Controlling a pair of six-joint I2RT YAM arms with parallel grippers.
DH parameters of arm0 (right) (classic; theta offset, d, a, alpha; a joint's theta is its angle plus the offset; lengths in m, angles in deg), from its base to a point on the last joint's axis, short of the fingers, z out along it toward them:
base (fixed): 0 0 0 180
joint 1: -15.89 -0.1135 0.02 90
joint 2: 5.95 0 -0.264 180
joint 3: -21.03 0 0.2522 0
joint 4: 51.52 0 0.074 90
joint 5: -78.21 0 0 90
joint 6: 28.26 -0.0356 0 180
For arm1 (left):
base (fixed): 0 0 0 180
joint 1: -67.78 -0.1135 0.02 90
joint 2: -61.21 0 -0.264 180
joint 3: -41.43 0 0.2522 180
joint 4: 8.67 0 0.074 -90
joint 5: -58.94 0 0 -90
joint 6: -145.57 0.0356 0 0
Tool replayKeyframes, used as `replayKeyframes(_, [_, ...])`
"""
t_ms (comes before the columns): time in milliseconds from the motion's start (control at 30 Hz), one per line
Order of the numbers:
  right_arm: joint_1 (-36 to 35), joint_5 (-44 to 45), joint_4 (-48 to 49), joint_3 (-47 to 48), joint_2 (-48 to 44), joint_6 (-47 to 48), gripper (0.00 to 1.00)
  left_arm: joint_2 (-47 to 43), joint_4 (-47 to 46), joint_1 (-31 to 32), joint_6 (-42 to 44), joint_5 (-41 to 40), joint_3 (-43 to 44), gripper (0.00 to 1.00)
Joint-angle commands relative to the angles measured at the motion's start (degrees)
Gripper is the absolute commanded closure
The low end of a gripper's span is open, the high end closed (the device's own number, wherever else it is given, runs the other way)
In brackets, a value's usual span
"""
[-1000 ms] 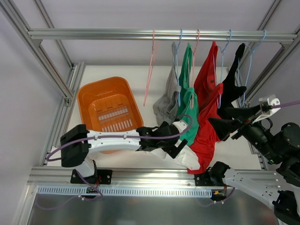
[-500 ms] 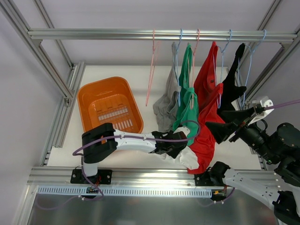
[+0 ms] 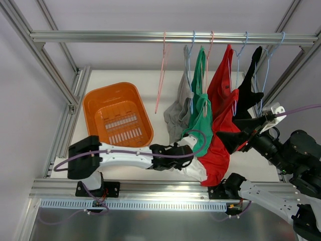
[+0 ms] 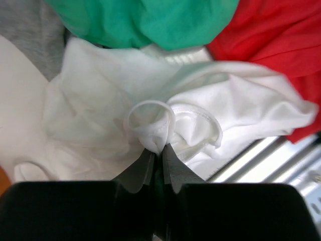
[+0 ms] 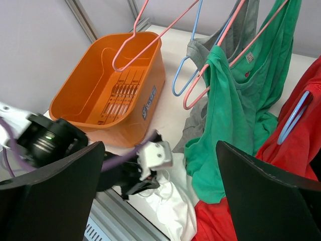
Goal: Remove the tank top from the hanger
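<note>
Cream surface (image 3: 125, 75) under an aluminium rail (image 3: 100, 36), pale walls all round. From the top camera, an orange basket (image 3: 113, 95) sits on the left, and the rail carries a bare pink hanger (image 3: 161, 75), then a grey top (image 3: 178, 110), a green top (image 3: 200, 108), a red top (image 3: 220, 100) and a black top (image 3: 248, 95), each on a hanger. The white tank top (image 3: 198, 170) is off any hanger, bunched up low at the near edge of the surface, just under the green and red hems. The left claw (image 3: 186, 159) is right up against it. The right claw (image 3: 228, 131) hangs beside the red top's lower right side. Whether it touches the fabric, can't tell from here. Left wrist cam: the left claw (image 4: 158, 155) is clenched on a rolled bit of the white tank top's (image 4: 225, 110) hem, with loops of edging sticking up right above the fingertips and the green (image 4: 165, 22), red (image 4: 281, 35) and grey (image 4: 25, 30) tops crowding in behind. Right wrist cam: the right claw (image 5: 160, 145) is spread wide with nothing between its fingers, looking down at the basket (image 5: 150, 75), the green top (image 5: 235, 115) and the white tank top (image 5: 170, 201) heaped by the near frame.
</note>
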Motion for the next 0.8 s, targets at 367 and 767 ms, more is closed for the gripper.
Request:
replayKeyframes(367, [-0.1, 5.9, 3.5, 1.5, -0.4, 2.7, 0.01, -28.6, 12.3, 4.0, 2.3, -16.1, 5.7, 1.0])
replayKeyframes(767, [-0.1, 10.7, 3.1, 4.2, 2.0, 3.4, 0.0, -37.8, 23.4, 4.1, 6.3, -35.8, 16.3, 1.0])
